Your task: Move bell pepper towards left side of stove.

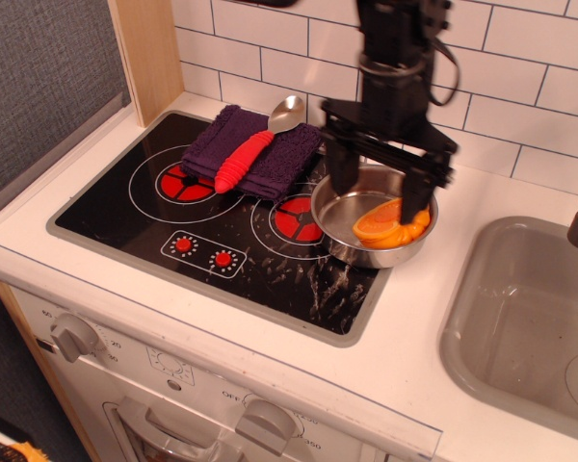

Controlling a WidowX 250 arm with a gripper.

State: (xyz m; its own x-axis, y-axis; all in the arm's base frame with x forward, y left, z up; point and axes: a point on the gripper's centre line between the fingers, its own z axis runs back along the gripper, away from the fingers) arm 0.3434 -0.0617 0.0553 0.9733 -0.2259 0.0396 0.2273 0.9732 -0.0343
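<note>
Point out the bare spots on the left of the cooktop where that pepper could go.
Free: the black glass stove left of the red dial marks, and its front-left corner. Crowded: the purple cloth with the red-handled spoon covers the back; the steel pan holding the orange pepper half fills the right.

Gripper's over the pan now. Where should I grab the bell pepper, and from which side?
Come straight down: the pan wall blocks side approaches. The bell pepper lies cut face up, so close the open gripper across its ribbed sides, probably the narrower width.
</note>
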